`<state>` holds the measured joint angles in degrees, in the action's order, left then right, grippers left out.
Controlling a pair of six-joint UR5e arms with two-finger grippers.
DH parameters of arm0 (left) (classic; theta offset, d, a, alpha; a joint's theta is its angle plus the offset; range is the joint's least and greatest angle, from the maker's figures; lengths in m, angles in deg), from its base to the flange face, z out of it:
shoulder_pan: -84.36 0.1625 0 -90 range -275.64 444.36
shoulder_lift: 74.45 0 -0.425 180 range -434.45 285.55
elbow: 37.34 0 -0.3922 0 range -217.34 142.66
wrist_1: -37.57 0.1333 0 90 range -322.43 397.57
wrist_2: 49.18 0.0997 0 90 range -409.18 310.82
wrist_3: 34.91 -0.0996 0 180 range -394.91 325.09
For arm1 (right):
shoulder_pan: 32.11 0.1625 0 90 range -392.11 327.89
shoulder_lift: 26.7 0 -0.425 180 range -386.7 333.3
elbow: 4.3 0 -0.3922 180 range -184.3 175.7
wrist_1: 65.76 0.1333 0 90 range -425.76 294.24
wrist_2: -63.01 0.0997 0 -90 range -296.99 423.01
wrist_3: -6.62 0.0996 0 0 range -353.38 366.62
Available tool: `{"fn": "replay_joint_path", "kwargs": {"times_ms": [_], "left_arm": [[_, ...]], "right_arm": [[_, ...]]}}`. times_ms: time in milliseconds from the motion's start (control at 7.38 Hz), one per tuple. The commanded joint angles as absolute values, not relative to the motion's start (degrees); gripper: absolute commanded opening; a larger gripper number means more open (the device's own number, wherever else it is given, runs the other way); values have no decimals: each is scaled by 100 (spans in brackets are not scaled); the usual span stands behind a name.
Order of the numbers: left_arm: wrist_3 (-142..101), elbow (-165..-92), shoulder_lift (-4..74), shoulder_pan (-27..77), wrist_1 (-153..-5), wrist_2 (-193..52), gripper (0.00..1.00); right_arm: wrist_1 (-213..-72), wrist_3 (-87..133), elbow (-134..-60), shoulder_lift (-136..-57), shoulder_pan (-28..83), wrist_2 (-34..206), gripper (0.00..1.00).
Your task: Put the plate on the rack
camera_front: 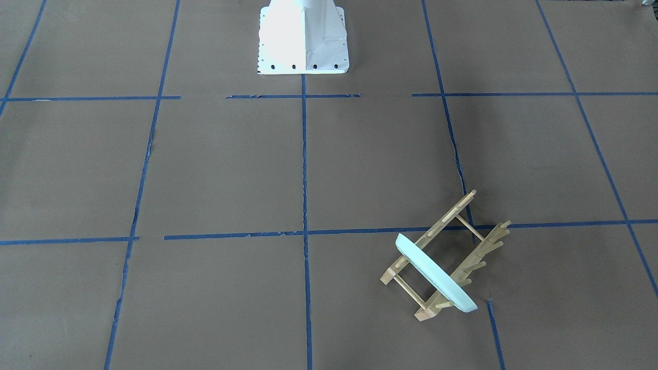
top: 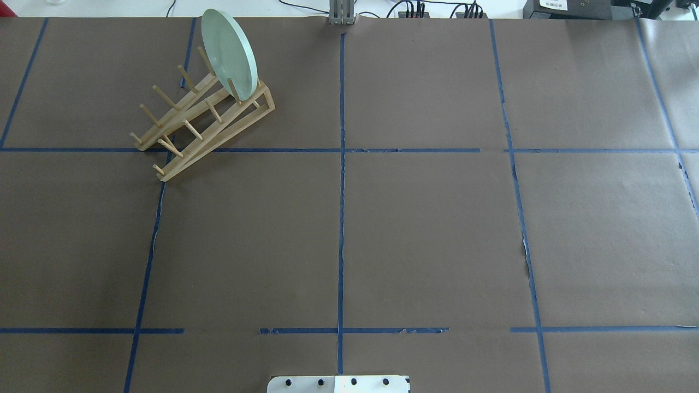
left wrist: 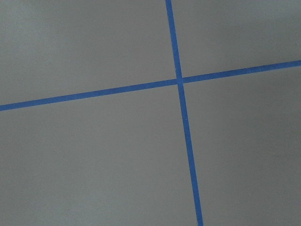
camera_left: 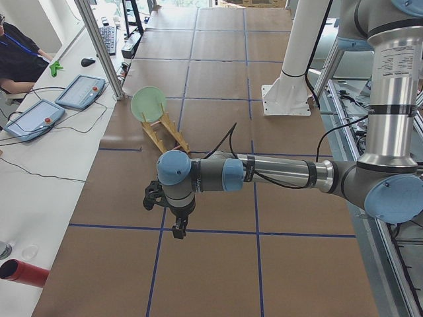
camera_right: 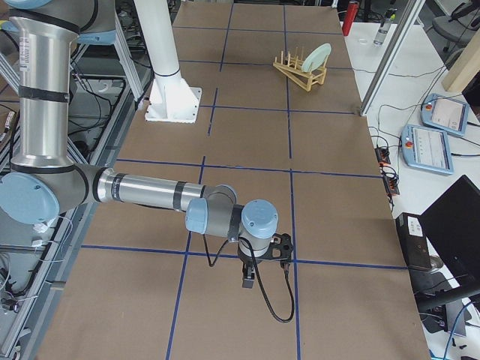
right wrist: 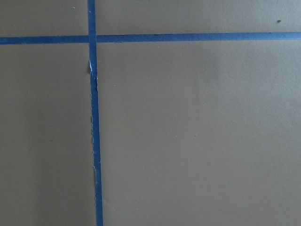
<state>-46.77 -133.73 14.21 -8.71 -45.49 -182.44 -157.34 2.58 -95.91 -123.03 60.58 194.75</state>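
The pale mint-green plate (camera_front: pixel 434 272) stands on edge in the end slot of the light wooden rack (camera_front: pixel 447 218), leaning against the pegs. In the overhead view the plate (top: pixel 229 52) and the rack (top: pixel 180 112) sit at the far left of the table. My left gripper (camera_left: pixel 178 231) shows only in the exterior left view, high over the table and well away from the rack (camera_left: pixel 165 135). My right gripper (camera_right: pixel 249 279) shows only in the exterior right view, far from the plate (camera_right: pixel 317 55). I cannot tell whether either is open or shut. Both wrist views show only brown table and blue tape.
The white robot base (camera_front: pixel 303 36) stands at the table's robot-side edge. Blue tape lines (top: pixel 341 164) grid the brown table cover. A side bench holds teach pendants (camera_left: pixel 80 91), a seated operator (camera_left: pixel 16 59) and a red cylinder (camera_left: pixel 23 273).
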Motion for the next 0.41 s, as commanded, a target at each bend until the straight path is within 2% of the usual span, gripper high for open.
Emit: {"fn": "replay_joint_path", "kwargs": {"times_ms": [0,271], "left_arm": [[-4677,-13375,1414,-872,-4540,-18242,100],[-4677,-13402,1362,-880,-4549,-18242,100]], "right_arm": [[-15734,258,-9589,-12303,6061,19475,100],[-15734,258,-9589,-12303,6053,19475,100]]}}
